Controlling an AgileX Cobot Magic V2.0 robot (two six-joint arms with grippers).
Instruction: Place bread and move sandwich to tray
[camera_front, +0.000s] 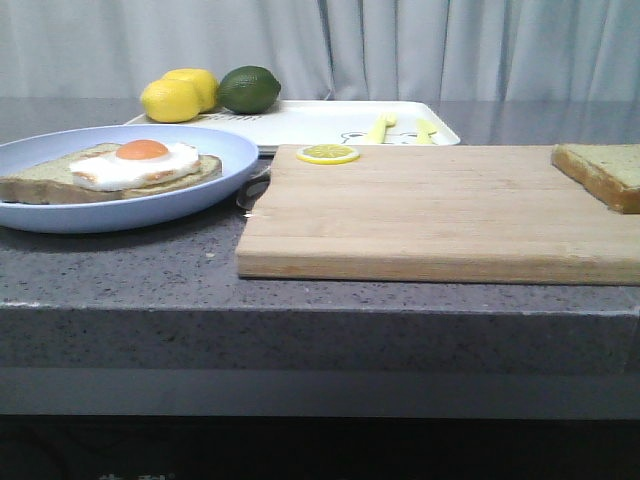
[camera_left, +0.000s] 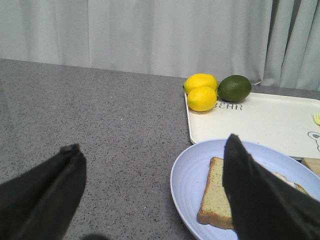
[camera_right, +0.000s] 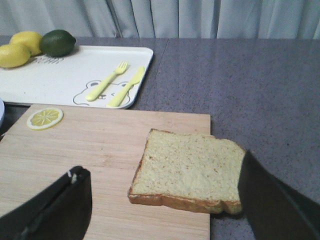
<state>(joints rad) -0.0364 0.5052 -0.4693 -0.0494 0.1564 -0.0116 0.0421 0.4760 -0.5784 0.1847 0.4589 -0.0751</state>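
Note:
The bread (camera_right: 187, 170) lies flat on the right end of the wooden cutting board (camera_front: 430, 215), one corner hanging over the board's edge; it also shows in the front view as the bread (camera_front: 603, 172). My right gripper (camera_right: 163, 164) is open, its fingers either side of this slice and short of it. The sandwich (camera_front: 120, 170), one slice topped with a fried egg, rests on the pale-blue plate (camera_front: 232, 152) at the left. My left gripper (camera_left: 152, 143) is open beside the plate (camera_left: 192, 175). The cream tray (camera_front: 320, 122) sits behind plate and board.
Two lemons (camera_front: 178, 96) and an avocado (camera_front: 249, 89) stand on the tray's far left corner. A yellow fork (camera_right: 106, 81) and knife (camera_right: 126, 87) lie on the tray. A lemon slice (camera_front: 328, 154) lies on the board's back edge. A grey curtain closes the back.

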